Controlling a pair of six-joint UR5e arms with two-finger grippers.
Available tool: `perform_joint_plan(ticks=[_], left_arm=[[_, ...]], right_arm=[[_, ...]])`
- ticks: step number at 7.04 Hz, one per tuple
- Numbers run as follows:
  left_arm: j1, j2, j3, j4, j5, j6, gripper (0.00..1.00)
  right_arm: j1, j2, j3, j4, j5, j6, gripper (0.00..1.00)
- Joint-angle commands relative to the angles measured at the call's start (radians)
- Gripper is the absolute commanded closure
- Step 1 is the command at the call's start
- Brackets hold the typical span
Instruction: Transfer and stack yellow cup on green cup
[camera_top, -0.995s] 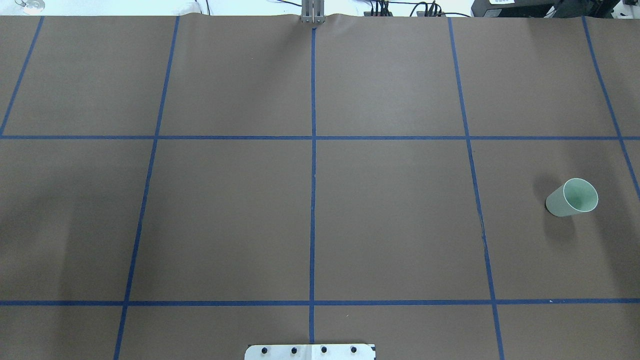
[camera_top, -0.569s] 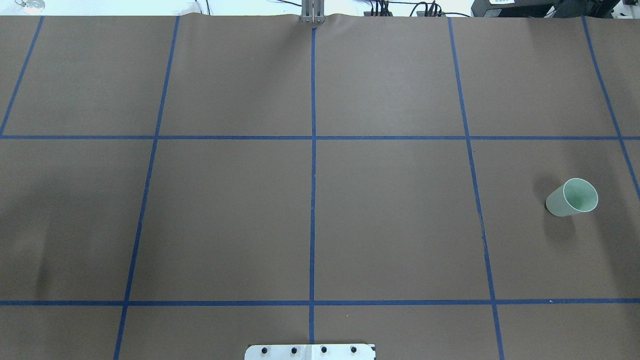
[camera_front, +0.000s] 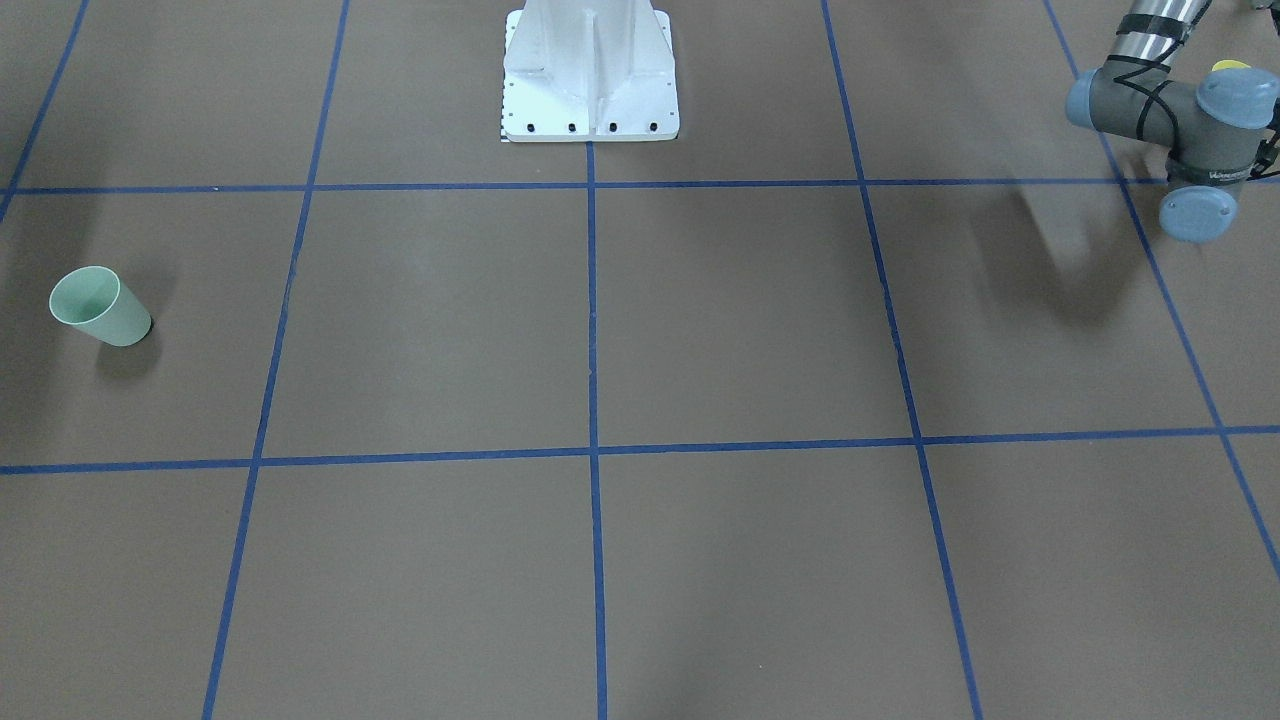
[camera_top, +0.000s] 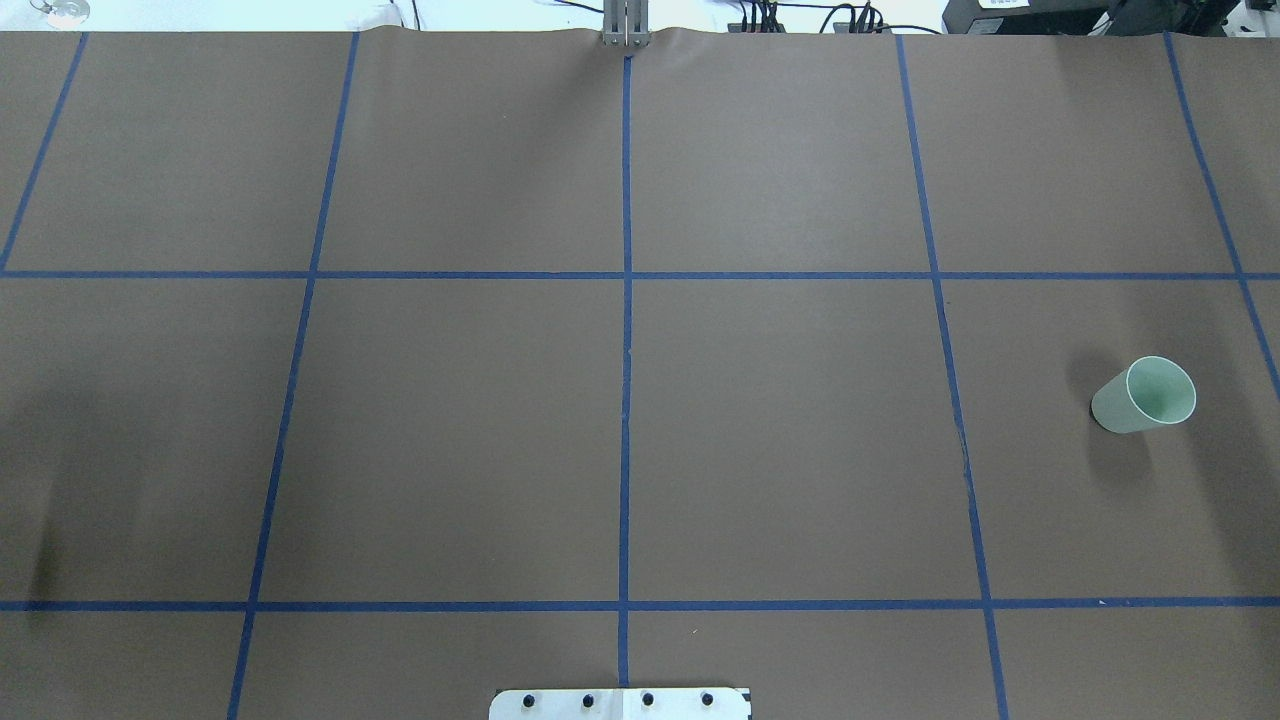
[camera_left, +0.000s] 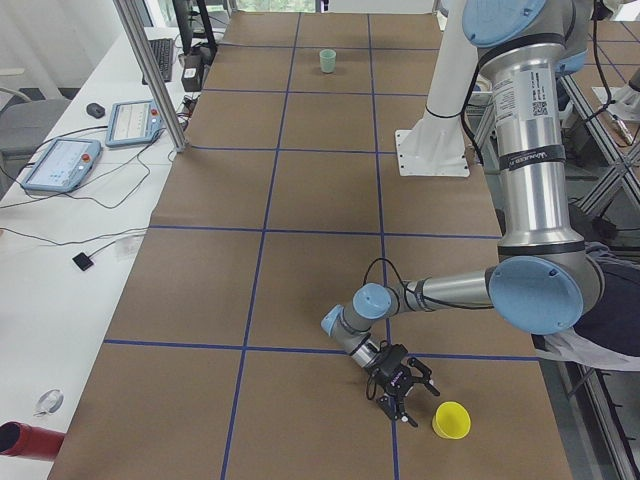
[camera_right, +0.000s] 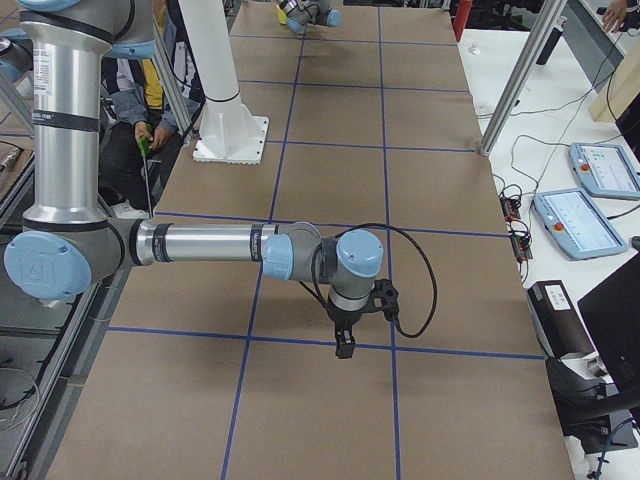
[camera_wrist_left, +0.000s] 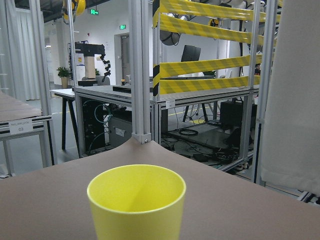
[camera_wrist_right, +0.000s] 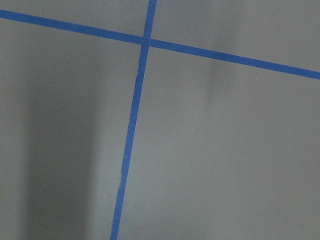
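The yellow cup (camera_left: 451, 420) stands upright near the table's end on my left side. In the left wrist view the yellow cup (camera_wrist_left: 136, 200) fills the lower middle, close ahead; no fingers show there. My left gripper (camera_left: 418, 403) is low over the table, just beside the cup; it is open. The green cup (camera_top: 1145, 395) stands upright, alone, at the far right of the overhead view, and also shows in the front-facing view (camera_front: 100, 308). My right gripper (camera_right: 345, 350) points down above the table; I cannot tell its state.
Brown paper with blue tape lines (camera_top: 625, 400) covers the table. The white robot base plate (camera_front: 590, 75) sits at the middle of my edge. The left arm's elbow (camera_front: 1190, 120) hangs over the table's left end. Pendants and cables (camera_left: 100, 140) lie on the white side bench.
The arm's shadow at the left of the overhead view has slid toward the left edge. The green cup has not moved.
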Motion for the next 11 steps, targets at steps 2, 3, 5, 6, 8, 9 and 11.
perform_joint_plan(ticks=[2,3,5,6,8,9,11], left_arm=[[0.02,0.009,0.067,-0.001,-0.062,0.015,0.0],[0.02,0.011,0.073,0.001,-0.068,0.017,0.0],[0.021,0.017,0.082,-0.002,-0.077,0.017,0.0],[0.021,0.017,0.102,-0.005,-0.083,0.017,0.0],[0.023,0.018,0.131,-0.01,-0.096,0.018,0.0],[0.024,0.018,0.151,-0.025,-0.108,0.018,0.0],[0.026,0.018,0.161,-0.031,-0.11,0.017,0.0]], right_arm=[[-0.001,-0.001,-0.002,0.011,0.0,0.001,0.0],[-0.001,-0.001,-0.001,0.011,0.0,0.001,0.0],[-0.004,-0.001,-0.001,0.011,0.0,0.001,0.0],[-0.004,-0.001,-0.001,0.011,0.0,0.001,0.0],[-0.007,-0.001,-0.002,0.011,0.0,0.001,0.01],[-0.008,-0.001,-0.002,0.011,0.0,0.001,0.01],[-0.008,-0.001,-0.002,0.011,0.0,-0.001,0.0]])
